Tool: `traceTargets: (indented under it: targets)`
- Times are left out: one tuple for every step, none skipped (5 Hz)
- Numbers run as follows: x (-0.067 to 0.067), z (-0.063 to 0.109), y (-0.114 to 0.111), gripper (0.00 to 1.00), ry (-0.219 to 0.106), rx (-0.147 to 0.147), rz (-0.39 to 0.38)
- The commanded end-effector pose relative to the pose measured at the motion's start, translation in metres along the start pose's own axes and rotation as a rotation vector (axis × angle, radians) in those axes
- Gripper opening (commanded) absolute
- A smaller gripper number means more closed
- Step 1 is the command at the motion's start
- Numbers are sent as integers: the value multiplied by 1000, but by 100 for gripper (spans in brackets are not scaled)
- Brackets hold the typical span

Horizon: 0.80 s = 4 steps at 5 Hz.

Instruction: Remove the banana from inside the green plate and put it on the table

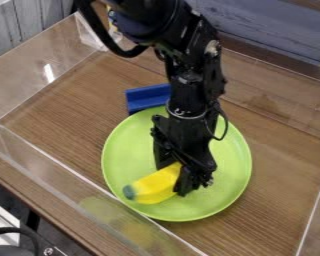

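Your claw (pixel 187 180) points straight down, pinched nearly closed on the banana (pixel 152 186) at the plate's (pixel 219 144) near-left rim. Grip's at the thick end so it lifts clear to the bench (pixel 69 105).

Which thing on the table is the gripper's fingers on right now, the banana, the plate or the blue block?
The banana, lying in the green plate; the gripper is closed around its right end. The blue block sits apart, behind the plate.

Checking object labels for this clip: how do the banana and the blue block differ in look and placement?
The banana is yellow and curved with a green tip; the blue block is flat-sided and rectangular. The banana lies inside the green plate, at the tool; the block sits on the table beyond the plate's far rim. Both are much smaller than the plate.
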<state>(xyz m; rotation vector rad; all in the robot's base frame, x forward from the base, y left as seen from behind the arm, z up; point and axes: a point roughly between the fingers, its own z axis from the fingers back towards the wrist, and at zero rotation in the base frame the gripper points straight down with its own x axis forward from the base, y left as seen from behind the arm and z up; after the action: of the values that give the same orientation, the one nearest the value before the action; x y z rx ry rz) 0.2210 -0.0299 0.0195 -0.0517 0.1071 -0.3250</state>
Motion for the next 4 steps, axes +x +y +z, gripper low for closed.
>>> traceTargets:
  targets:
    - [0, 7, 2, 0, -9, -6, 1]
    - [0, 17, 3, 0, -18, -8, 7]
    - [-1, 28, 5, 0, -25, -8, 12]
    - [0, 44, 9, 0, -50, -4, 22]
